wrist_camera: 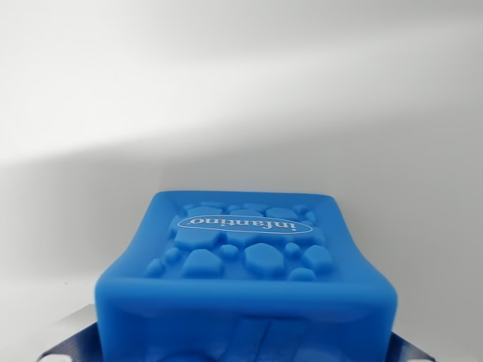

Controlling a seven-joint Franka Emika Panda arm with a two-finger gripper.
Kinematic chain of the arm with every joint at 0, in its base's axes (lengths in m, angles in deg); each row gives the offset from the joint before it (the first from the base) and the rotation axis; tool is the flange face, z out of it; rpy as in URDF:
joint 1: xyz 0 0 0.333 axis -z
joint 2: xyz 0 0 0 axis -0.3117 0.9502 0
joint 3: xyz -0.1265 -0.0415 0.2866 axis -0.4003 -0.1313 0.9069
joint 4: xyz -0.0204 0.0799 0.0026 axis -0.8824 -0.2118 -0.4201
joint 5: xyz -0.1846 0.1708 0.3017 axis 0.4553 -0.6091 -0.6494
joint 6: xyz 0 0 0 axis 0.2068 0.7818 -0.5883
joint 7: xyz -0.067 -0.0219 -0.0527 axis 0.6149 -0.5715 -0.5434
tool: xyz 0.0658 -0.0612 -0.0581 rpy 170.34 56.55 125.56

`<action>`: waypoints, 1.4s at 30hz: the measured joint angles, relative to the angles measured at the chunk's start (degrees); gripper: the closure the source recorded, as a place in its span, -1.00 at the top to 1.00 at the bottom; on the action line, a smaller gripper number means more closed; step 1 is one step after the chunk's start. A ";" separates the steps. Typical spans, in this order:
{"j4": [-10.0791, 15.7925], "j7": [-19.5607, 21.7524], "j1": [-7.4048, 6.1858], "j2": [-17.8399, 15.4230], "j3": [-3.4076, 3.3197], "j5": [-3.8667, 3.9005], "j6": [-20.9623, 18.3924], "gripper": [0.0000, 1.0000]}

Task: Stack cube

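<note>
A soft blue cube [245, 249] fills the lower middle of the wrist view, very close to the camera. Its top face carries raised pebble shapes and a white oval "infantino" label, read upside down. My gripper [243, 348] straddles the cube. One metal finger [69, 336] shows at the wrist view's left bottom corner and the other finger [413, 351] at the right bottom corner. Both press against the cube's sides, so the gripper is shut on it. The cube's lower part and the fingertips are cut off by the frame. No second cube is in view.
A plain white-grey surface [241, 113] stretches behind the cube, with a soft shadow band across its middle.
</note>
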 joint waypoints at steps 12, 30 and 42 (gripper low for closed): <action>0.62 0.08 -0.25 -2.30 -0.29 0.04 -1.48 -1.00; 2.09 0.57 -1.25 -8.75 -1.52 0.78 -6.30 -1.00; 2.76 1.47 -1.63 -14.36 -2.18 2.08 -11.05 -1.00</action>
